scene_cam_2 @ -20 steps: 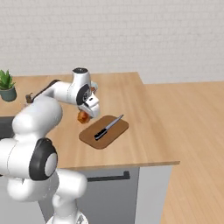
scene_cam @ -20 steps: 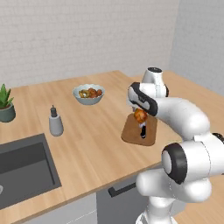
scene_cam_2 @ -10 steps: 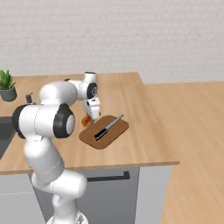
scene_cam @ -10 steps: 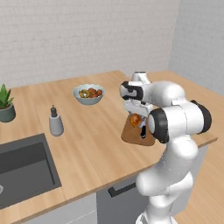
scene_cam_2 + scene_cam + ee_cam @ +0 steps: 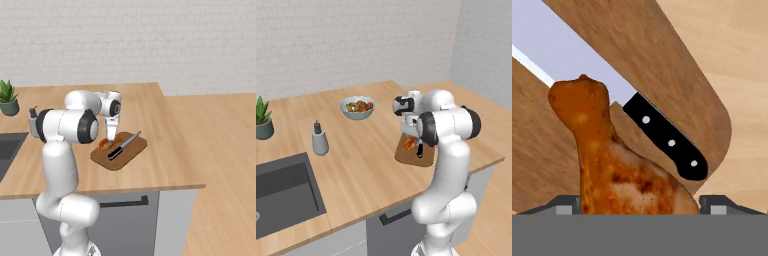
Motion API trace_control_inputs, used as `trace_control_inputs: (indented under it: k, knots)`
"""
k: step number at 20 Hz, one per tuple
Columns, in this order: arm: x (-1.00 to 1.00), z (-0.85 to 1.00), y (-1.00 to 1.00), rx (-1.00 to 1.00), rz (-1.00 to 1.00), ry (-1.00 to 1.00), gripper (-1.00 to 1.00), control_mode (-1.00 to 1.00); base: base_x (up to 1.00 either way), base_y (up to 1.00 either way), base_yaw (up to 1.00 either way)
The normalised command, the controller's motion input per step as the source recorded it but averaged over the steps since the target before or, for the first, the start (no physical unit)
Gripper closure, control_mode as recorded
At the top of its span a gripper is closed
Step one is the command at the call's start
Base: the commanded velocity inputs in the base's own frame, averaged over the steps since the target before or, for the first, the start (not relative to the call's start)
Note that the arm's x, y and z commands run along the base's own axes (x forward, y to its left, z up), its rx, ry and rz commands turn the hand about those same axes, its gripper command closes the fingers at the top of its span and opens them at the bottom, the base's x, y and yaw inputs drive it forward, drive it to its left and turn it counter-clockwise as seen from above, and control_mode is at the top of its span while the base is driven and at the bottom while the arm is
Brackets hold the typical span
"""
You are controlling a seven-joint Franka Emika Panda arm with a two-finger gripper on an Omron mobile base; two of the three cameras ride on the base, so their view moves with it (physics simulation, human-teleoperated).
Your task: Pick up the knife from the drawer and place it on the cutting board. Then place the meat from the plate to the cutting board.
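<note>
I have the jaws spread wide astride the meat (image 5: 629,170), gripping nothing I can be sure of; it lies on the cutting board (image 5: 120,151), the knife (image 5: 662,135) at its two o'clock

The meat (image 5: 104,143) has been lowered onto the cutting board (image 5: 131,153) (beside the knife (image 5: 122,146)), and the arm has been folded upright.
</note>
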Motion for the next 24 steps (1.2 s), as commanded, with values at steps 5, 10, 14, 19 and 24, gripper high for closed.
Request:
trace_control_inputs:
  k: [5, 10, 14, 19, 24]
  knots:
    - [0.13, -0.36, -0.01, -0.06, -0.10, 0.02, 1.00, -1.00, 0.00, 0.00, 0.00]
    - [0.02, -0.19, 0.00, 0.00, -0.05, 0.00, 1.00, -1.00, 0.00, 0.00, 0.00]
    - [0.00, -0.06, 0.00, 0.00, -0.01, 0.00, 1.00, -1.00, 0.00, 0.00, 0.00]
    - [0.00, -0.05, 0.00, 0.00, 0.00, 0.00, -1.00, -1.00, 0.00, 0.00, 0.00]
    - [0.00, -0.03, 0.00, 0.00, 0.00, 0.00, -1.00, -1.00, 0.00, 0.00, 0.00]
